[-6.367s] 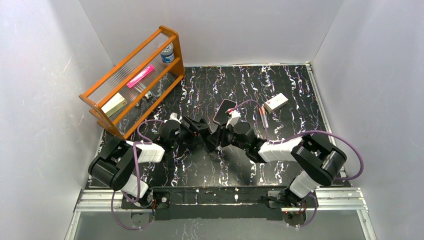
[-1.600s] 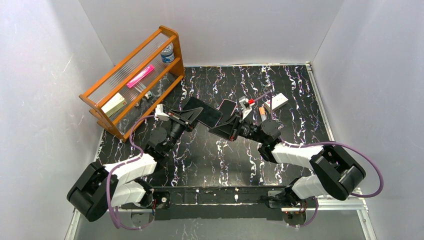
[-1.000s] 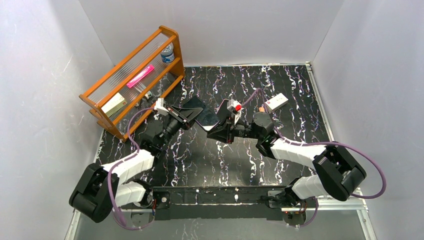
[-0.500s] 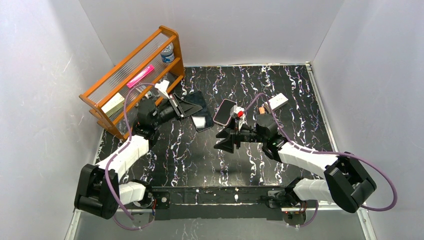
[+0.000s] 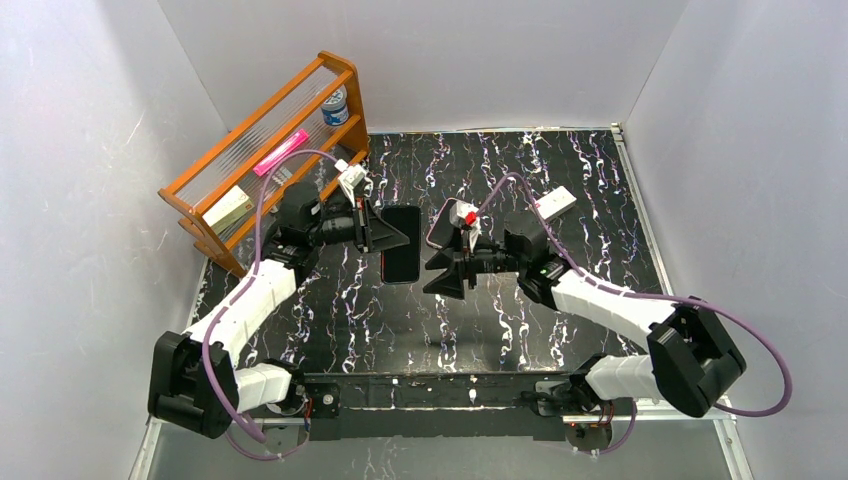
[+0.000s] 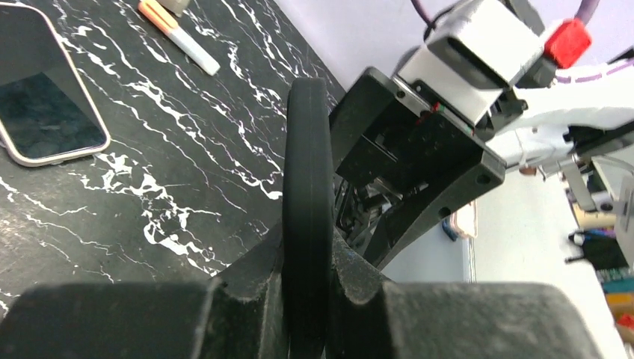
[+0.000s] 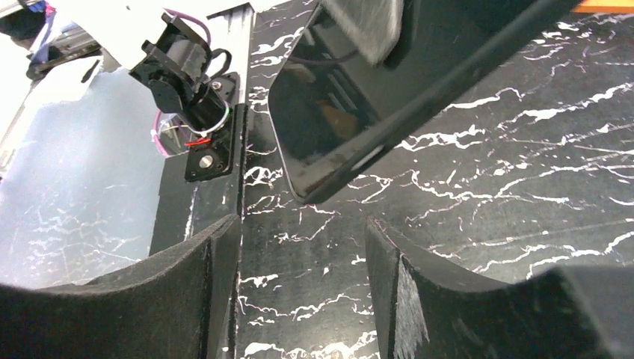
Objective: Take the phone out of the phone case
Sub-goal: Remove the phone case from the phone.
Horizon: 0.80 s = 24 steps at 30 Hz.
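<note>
A black phone case (image 5: 400,243) is pinched edge-on by my left gripper (image 5: 385,232), held above the mat; its thick dark rim (image 6: 306,187) runs up between the shut fingers. The phone (image 5: 447,222), dark-screened with a pinkish rim, lies flat on the marbled mat apart from the case, and shows again in the left wrist view (image 6: 45,112). My right gripper (image 5: 440,275) hovers just right of the case, open, with only mat between its pads (image 7: 303,277). The case's glossy face (image 7: 336,112) hangs ahead of it.
A wooden rack (image 5: 260,160) with small items stands at the back left. A white box (image 5: 553,203) lies at the back right, and an orange-capped marker (image 6: 179,37) lies near the phone. Grey walls close in the mat on three sides.
My right gripper has opened and drawn back from the case. The left arm has lifted the case, then turned it lengthwise at centre. The phone stays flat on the mat.
</note>
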Each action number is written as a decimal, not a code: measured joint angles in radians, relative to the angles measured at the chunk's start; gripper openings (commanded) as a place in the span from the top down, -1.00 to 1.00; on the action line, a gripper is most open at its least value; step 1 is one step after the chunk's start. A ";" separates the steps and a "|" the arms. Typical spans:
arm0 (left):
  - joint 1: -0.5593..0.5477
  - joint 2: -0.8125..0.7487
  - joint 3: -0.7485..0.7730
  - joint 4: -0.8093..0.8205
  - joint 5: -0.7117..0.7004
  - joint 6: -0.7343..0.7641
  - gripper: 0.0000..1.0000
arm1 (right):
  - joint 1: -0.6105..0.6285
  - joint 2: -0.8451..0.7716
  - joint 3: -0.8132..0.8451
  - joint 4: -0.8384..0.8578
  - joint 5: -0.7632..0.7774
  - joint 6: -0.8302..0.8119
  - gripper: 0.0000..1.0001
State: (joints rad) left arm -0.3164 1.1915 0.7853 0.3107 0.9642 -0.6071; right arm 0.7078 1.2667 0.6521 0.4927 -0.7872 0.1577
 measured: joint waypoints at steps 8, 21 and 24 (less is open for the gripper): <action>-0.038 0.000 0.008 -0.031 0.055 0.060 1.00 | 0.000 0.076 0.072 -0.020 -0.115 0.004 -0.26; -0.076 -0.005 0.035 -0.027 0.065 0.072 1.00 | 0.006 0.147 0.106 -0.020 -0.240 0.022 0.47; -0.081 -0.005 0.035 -0.021 0.069 0.072 1.00 | 0.006 0.152 0.107 -0.027 -0.257 0.030 0.72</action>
State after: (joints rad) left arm -0.3973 1.1862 0.8204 0.2901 1.0332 -0.5350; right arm 0.7136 1.4189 0.7589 0.4656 -1.0447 0.1879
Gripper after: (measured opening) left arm 0.131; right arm 0.261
